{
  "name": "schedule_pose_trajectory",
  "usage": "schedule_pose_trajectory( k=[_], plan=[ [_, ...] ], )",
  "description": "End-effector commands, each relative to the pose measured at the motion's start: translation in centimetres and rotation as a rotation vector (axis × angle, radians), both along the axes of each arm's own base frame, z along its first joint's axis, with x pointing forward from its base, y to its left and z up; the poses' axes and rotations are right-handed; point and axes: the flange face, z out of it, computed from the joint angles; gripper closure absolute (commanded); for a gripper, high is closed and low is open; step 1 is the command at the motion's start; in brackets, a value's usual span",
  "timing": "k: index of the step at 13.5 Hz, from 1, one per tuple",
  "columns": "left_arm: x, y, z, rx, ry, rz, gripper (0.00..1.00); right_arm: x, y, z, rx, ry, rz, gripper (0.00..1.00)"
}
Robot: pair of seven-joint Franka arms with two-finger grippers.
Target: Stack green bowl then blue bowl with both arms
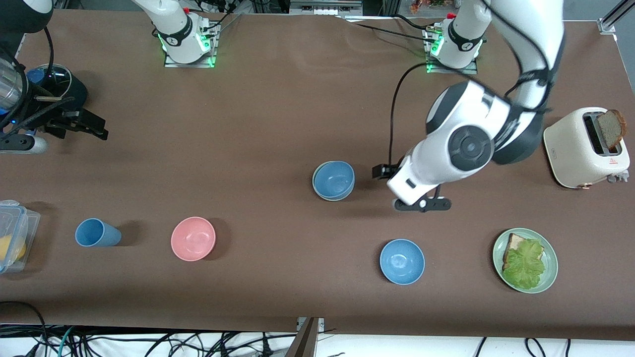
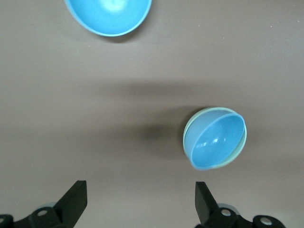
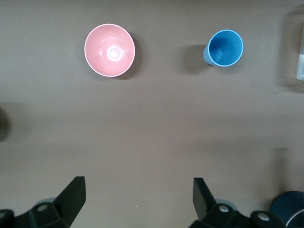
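The blue bowl (image 1: 334,179) sits nested inside the green bowl (image 1: 314,186) near the middle of the table. Only a pale green rim shows around it. In the left wrist view the blue bowl (image 2: 216,142) fills the green bowl (image 2: 188,129), and nothing touches the stack. My left gripper (image 1: 383,172) hangs open and empty over bare table beside the stack, toward the left arm's end; the same left gripper (image 2: 141,199) has bare table between its fingers. At the right arm's end my right gripper (image 1: 92,126) waits above the table, and this right gripper (image 3: 139,197) is open and empty.
A glossier blue bowl (image 1: 402,261) stands nearer the front camera than the stack. A pink bowl (image 1: 193,238) and a blue cup (image 1: 96,233) lie toward the right arm's end, with a plastic box (image 1: 12,235) at the edge. A green plate (image 1: 551,254) with bread and lettuce and a toaster (image 1: 585,148) are at the left arm's end.
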Motion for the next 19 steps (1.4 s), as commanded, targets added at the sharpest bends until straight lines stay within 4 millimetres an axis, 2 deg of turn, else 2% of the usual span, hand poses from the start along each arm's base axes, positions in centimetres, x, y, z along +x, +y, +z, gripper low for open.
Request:
schedule_pose_trajectory(
  k=[1,4,5,7,9,10,12,17,19],
  plan=[
    [-0.1,5.9,4.5,0.01,-0.008,0.058,0.0,-0.1,0.3,0.6,0.017,-0.009,-0.001,0.0],
    [-0.7,14.0,9.1,-0.001,-0.018,0.002,0.0,-0.2,0.4,0.7,0.019,-0.009,0.001,0.0],
    [-1.9,16.4,10.2,0.008,-0.03,-0.008,0.0,-0.2,0.4,0.7,0.019,-0.011,-0.003,0.0],
    [-6.1,19.9,11.6,0.035,-0.034,-0.024,0.0,-0.2,0.6,0.7,0.019,-0.012,-0.003,0.0],
    [-9.8,21.0,12.0,0.125,-0.092,-0.027,0.0,-0.2,0.6,0.7,0.019,-0.012,-0.004,0.0],
    [-10.5,20.6,12.0,0.143,-0.11,-0.038,0.0,-0.2,0.6,0.7,0.019,-0.012,-0.004,0.0],
    [-10.0,21.9,11.8,0.109,-0.106,-0.003,0.0,-0.1,0.6,0.7,0.021,-0.013,-0.004,0.0],
    [-9.2,22.7,12.3,0.096,-0.098,0.016,0.0,-0.2,0.8,0.8,0.039,-0.012,0.004,0.0],
    [-8.9,23.5,12.0,0.094,-0.089,0.032,0.0,-0.2,0.8,0.8,0.039,-0.012,0.004,0.0]
  ],
)
